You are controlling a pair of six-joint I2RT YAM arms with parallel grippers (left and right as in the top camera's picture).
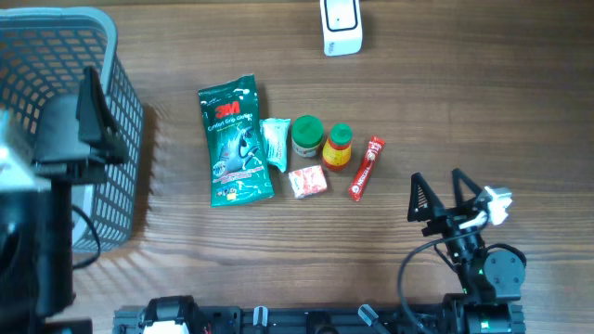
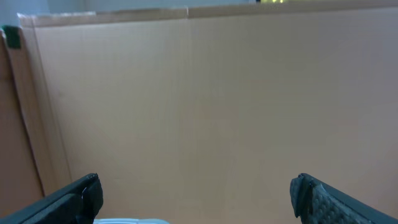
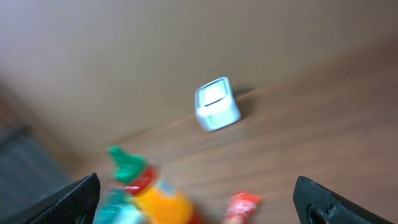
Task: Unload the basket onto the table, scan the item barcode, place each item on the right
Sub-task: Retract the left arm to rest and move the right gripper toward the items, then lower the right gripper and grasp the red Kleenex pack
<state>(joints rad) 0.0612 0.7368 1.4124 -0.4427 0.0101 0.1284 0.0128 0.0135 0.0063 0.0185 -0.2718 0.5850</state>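
Note:
Several grocery items lie in a row mid-table: a green 3M pack [image 1: 232,141], a small white-green sachet [image 1: 275,144], a green-lidded jar [image 1: 307,135], an orange bottle with a green cap [image 1: 338,147], a red stick packet [image 1: 366,168] and a small red-white packet [image 1: 307,182]. A white scanner [image 1: 341,26] stands at the far edge. My right gripper [image 1: 436,178] is open and empty, right of the red stick. Its blurred wrist view shows the bottle [image 3: 149,186], the red stick [image 3: 241,206] and the scanner [image 3: 216,104]. My left gripper [image 1: 100,121] hangs open and empty over the basket.
A grey-blue mesh basket [image 1: 125,102] fills the table's left end. The left wrist view faces a brown cardboard wall [image 2: 211,93], with my left gripper [image 2: 196,190] wide apart and a pale rim [image 2: 130,220] at the bottom edge.

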